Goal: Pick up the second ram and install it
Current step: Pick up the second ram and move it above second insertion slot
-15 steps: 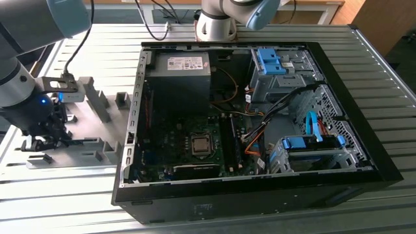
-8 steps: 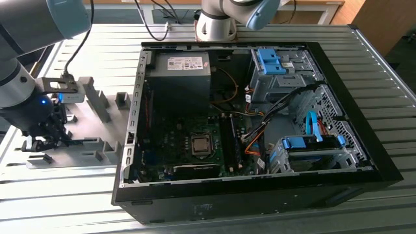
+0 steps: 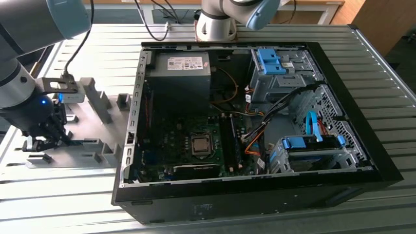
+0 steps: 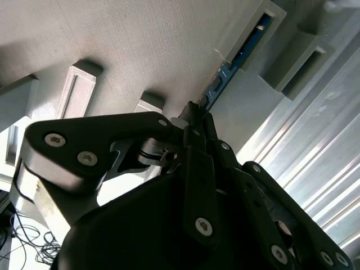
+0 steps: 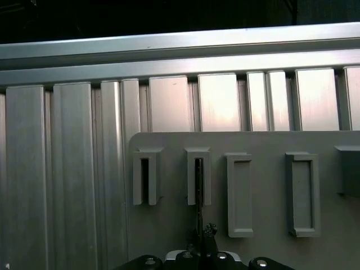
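Observation:
The second ram [image 4: 225, 76] is a thin blue stick. It stands on edge in a slotted grey fixture block [image 5: 198, 175], and in the first wrist view it is a dark sliver [image 5: 198, 197] running from that block toward my fingers. My gripper [image 4: 194, 109] is shut on its near end, while its far end sits in the slot of another block [image 4: 260, 25]. In the exterior view my gripper [image 3: 46, 143] is low over the grey fixture plate [image 3: 87, 152], on the exterior view's left of the open computer case.
The open black computer case [image 3: 383, 168] lies on the slatted aluminium table [image 3: 65, 204], with the motherboard [image 3: 195, 141] and its memory slots [image 3: 227, 139] exposed. More grey fixture blocks [image 5: 239, 194] [image 5: 304, 194] stand beside the ram's slot. Taller grey uprights [image 3: 97, 100] rise behind my gripper.

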Controlling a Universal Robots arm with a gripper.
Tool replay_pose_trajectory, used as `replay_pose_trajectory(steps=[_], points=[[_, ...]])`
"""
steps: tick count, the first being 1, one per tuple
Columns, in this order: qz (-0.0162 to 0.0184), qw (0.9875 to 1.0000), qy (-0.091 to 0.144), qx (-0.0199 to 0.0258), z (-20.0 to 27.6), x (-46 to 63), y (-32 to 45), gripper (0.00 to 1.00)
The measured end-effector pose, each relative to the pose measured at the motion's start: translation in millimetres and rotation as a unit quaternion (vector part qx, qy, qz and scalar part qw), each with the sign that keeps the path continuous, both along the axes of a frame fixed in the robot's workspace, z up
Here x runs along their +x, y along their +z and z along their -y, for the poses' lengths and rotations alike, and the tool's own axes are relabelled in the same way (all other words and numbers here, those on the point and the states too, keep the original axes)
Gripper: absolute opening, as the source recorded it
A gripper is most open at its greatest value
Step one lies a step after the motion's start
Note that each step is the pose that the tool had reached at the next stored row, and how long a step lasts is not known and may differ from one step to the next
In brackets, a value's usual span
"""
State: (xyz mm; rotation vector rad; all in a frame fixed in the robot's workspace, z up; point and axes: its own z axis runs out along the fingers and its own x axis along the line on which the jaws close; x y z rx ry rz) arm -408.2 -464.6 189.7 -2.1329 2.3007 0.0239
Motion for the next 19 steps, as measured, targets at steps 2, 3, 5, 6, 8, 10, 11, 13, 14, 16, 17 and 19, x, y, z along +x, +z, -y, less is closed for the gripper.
replay_pose_trajectory(steps=[2, 3, 5, 6, 8, 10, 11, 13, 14, 16, 17, 19], points=[[0.0, 1.0, 0.0, 0.0, 0.0, 0.0, 0.0, 0.14], [0.0, 1.0, 0.0, 0.0, 0.0, 0.0, 0.0, 0.14], [0.0, 1.0, 0.0, 0.0, 0.0, 0.0, 0.0, 0.14], [0.0, 1.0, 0.0, 0.0, 0.0, 0.0, -0.1, 0.14], [0.0, 1.0, 0.0, 0.0, 0.0, 0.0, 0.0, 0.14], [0.0001, 1.0, 0.0, 0.0001, -0.1, 0.0, 0.2, 0.14], [0.0002, 1.0, 0.0, 0.0001, 0.0, 0.0, 0.8, 0.14], [0.0, 1.0, 0.0, 0.0, 0.0, 0.0, 3.0, 0.14], [0.0001, 1.0, 0.0, 0.0001, 0.0, 0.0, 3.2, 0.14], [0.0001, 1.0, 0.003, 0.0006, -0.1, 0.0, 3.3, 0.14], [0.0001, 1.0, 0.005, 0.0008, 0.0, 0.0, 3.3, 0.14], [0.0, 0.9999, 0.011, 0.0008, 0.0, 0.0, 3.4, 0.14]])
